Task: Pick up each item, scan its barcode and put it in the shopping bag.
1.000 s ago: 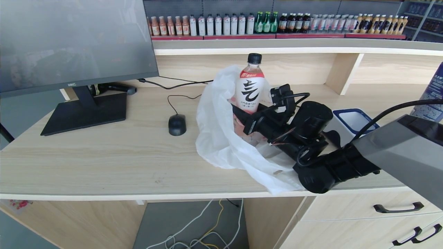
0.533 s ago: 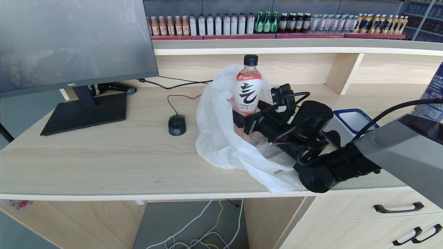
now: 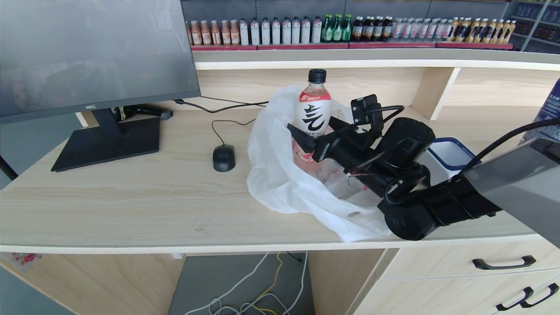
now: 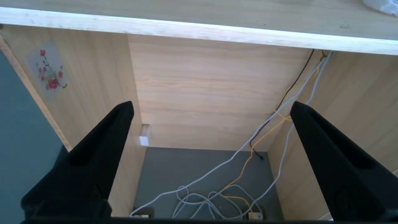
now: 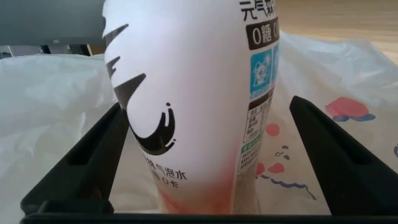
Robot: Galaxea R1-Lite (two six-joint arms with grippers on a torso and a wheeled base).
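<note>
bottle (image 3: 314, 117) in shopping bag (image 3: 272, 175), right gripper (image 5: 208, 106) spread

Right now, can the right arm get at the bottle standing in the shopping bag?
Probably yes. Its jaws stand open on either side of the bottle, which is upright inside the shopping bag, and nothing lies between them.

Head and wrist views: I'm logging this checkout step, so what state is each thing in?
Bag: open, lying on the counter.
Bottle: upright, capped, standing in the bag.
Right gripper: open around the bottle.
Left gripper: open, holding nothing, in front of the counter.
Monitor: screen dark.
Drawers: shut.
</note>
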